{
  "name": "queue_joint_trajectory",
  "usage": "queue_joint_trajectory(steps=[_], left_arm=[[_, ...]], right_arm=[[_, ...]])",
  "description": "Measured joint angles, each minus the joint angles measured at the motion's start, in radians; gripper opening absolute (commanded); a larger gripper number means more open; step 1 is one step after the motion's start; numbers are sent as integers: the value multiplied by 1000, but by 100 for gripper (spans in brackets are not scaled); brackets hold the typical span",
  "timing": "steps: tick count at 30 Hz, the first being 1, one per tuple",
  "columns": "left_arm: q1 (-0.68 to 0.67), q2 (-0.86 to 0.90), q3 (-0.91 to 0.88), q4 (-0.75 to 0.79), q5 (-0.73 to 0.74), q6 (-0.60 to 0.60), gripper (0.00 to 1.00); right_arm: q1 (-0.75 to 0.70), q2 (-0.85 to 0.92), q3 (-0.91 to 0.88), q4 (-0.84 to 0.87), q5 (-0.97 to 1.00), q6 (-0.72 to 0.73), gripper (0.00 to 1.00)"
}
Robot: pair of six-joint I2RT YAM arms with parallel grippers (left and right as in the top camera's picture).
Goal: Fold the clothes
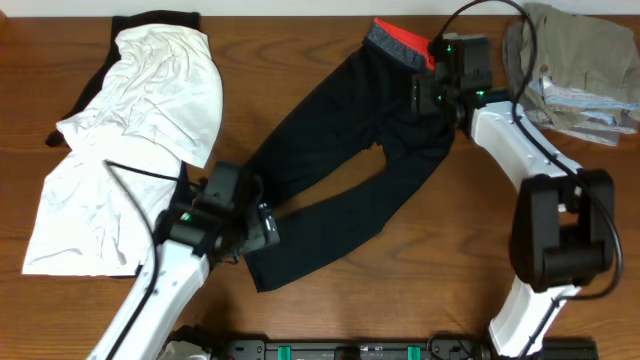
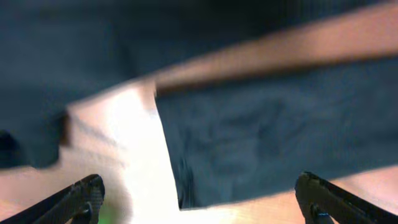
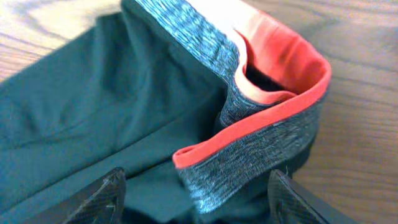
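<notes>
Dark navy trousers (image 1: 350, 170) lie spread on the wooden table, legs toward the lower left, grey and red waistband (image 1: 395, 42) at the top. My left gripper (image 1: 262, 225) is open over the cuff of the lower leg (image 2: 267, 143); the fingers straddle the cuff edge. My right gripper (image 1: 428, 88) is open at the waistband (image 3: 261, 143), fingers on either side of the grey and red band. The left wrist view is blurred.
A white shirt (image 1: 130, 150) lies crumpled at the left over a black garment (image 1: 150, 22). A pile of khaki and striped clothes (image 1: 575, 70) sits at the back right. Bare wood (image 1: 420, 280) shows in front.
</notes>
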State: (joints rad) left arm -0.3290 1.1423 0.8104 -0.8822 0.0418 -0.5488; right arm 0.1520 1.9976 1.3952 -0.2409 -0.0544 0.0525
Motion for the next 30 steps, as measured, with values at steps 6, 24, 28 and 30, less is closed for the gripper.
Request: queue_joint_trajectory(steps=[6, 24, 28, 30], left_arm=[[0, -41, 0, 120, -99, 8, 98], [0, 113, 0, 214, -140, 34, 98], [0, 114, 0, 230, -142, 34, 98], [0, 114, 0, 236, -145, 34, 98]], right_arm=[[39, 75, 0, 49, 39, 8, 72], [100, 145, 0, 94, 306, 30, 21], [100, 145, 0, 92, 361, 45, 6], [100, 145, 0, 81, 383, 47, 4]])
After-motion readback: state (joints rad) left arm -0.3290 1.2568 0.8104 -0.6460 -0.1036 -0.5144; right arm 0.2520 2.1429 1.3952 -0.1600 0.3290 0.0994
